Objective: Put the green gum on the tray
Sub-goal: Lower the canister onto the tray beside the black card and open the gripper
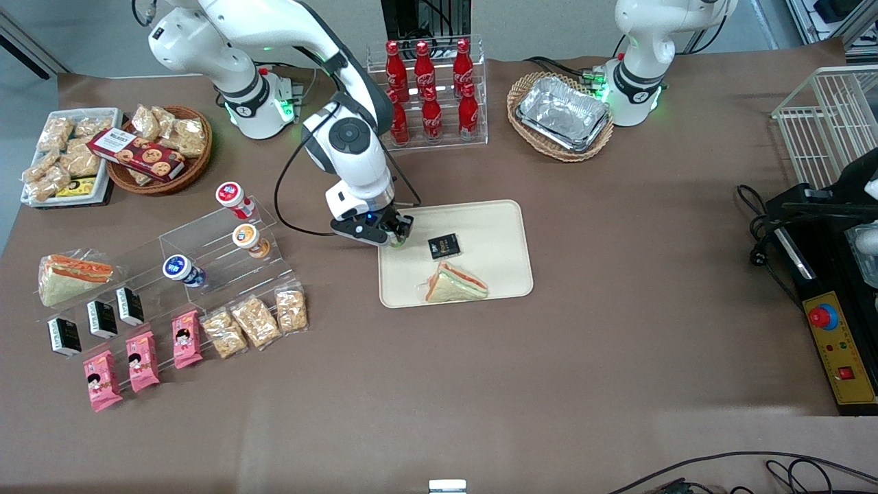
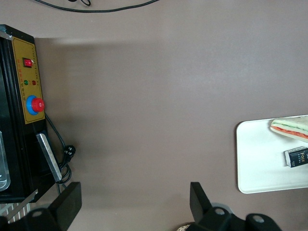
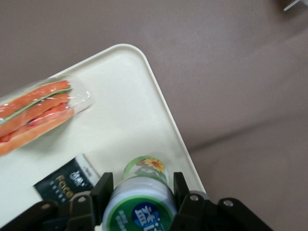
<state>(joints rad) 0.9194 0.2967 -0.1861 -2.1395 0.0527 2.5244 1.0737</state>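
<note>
While hanging over tray (image 1: 504,226) corner nearest acrylic riser, gripper (image 1: 396,237) is hiding most of green gum (image 1: 400,241) in front view. Black packet (image 1: 444,246) and wrapped sandwich (image 1: 455,285) are lying on tray nearby; red bottles (image 1: 429,89) are standing farther from camera.

Left wrist view: tray (image 2: 260,159) edge, sandwich (image 2: 291,129), packet (image 2: 296,157) are sitting on brown counter (image 2: 154,106).

Right wrist view: jaws are pinching green gum (image 3: 140,204) upright above tray (image 3: 125,110) by rim, packet (image 3: 67,183) just beside.

A robotics lab staged as a snack shop: acrylic display steps (image 1: 226,254), cola rack (image 1: 429,92), emergency-stop box (image 1: 833,343) on a brown worktop (image 1: 617,357).
</note>
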